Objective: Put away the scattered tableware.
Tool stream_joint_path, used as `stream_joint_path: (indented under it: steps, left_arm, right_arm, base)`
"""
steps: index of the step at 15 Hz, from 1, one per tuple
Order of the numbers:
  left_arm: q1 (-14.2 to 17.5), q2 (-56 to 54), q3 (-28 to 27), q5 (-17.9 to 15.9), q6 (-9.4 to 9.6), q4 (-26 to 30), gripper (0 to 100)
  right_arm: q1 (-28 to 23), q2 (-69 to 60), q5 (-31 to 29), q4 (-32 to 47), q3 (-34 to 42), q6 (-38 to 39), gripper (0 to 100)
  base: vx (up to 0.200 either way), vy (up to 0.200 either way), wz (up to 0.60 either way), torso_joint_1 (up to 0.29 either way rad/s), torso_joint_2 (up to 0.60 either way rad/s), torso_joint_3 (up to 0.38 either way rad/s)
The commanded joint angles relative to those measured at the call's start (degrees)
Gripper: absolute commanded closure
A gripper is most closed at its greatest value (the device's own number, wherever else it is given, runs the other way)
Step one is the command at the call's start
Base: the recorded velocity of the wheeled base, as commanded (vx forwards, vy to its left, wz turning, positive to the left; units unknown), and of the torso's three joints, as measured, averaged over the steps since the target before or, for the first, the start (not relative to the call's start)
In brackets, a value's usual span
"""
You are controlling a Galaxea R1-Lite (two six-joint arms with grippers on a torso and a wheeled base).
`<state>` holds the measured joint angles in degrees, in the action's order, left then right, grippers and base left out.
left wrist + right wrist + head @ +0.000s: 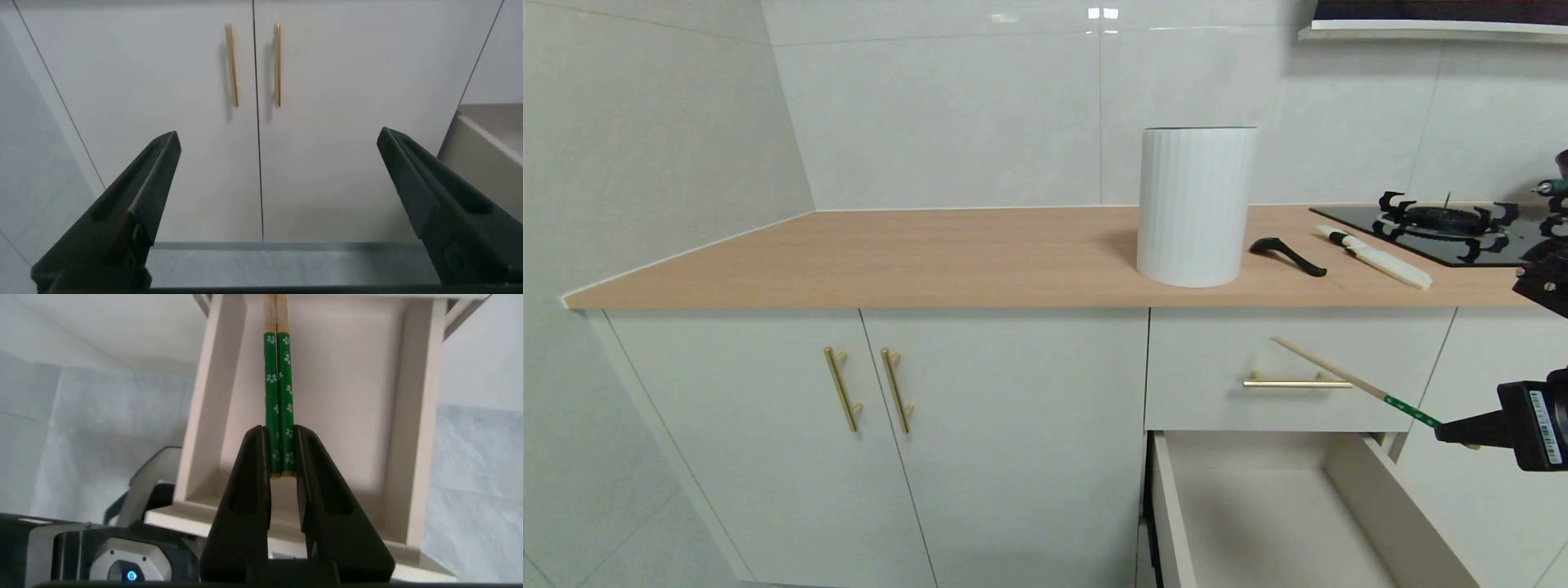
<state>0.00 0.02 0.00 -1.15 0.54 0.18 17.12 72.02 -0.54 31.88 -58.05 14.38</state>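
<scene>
**Chopsticks over the drawer: get low before letting go**

My right gripper is clamped on the green end of the pair, and the bare tips point up and away toward the upper drawer front. In the right wrist view the sticks lie side by side, lined up along the open drawer. From the head view the gripper hangs off the drawer's right side, near its front, so I judge that the pair is above the opening but not yet down inside it.

The step in hand, as I read it, is the drop-off. To do it well I would:

- Bring the wrist in over the middle of the drawer so that both ends are inside its walls.
- Tilt the pair toward level, because the tips now ride much higher than the held end.
- Go low enough that the sticks settle on the floor and don't bounce or roll apart.
- Watch the raised tips against the drawer front and its handle above.

The grip is right at the end of the sticks, so they may pivot as the jaws ease. I would open slowly.

My left gripper is spread wide and holds nothing, facing the cabinet doors.

On the counter, a black utensil and a white one lie beside the canister, waiting their turn.
</scene>
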Motion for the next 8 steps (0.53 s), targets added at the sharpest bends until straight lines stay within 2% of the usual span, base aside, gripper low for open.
stream_joint_path:
  steps: [1, 3, 8]
  left_arm:
    - [0.0, -0.02, 0.0, 0.0, -0.01, -0.01, 0]
    - [0.0, -0.02, 0.0, 0.0, -0.01, 0.08, 0]
    - [0.0, -0.02, 0.0, 0.0, -0.01, -0.01, 0]
  right_arm:
    - [0.9, 0.4, 0.01, -0.06, 0.4, -0.06, 100]
    - [1.52, 0.58, 0.01, -0.94, 1.1, 0.03, 100]
    - [2.66, 1.98, 0.01, -4.98, 4.17, -0.5, 100]
  base:
    - [0.0, 0.0, 0.0, -0.129, 0.44, 0.32]
    - [0.0, 0.0, 0.0, -0.044, 0.29, 0.146]
    - [0.0, 0.0, 0.0, 0.0, 0.0, 0.0]
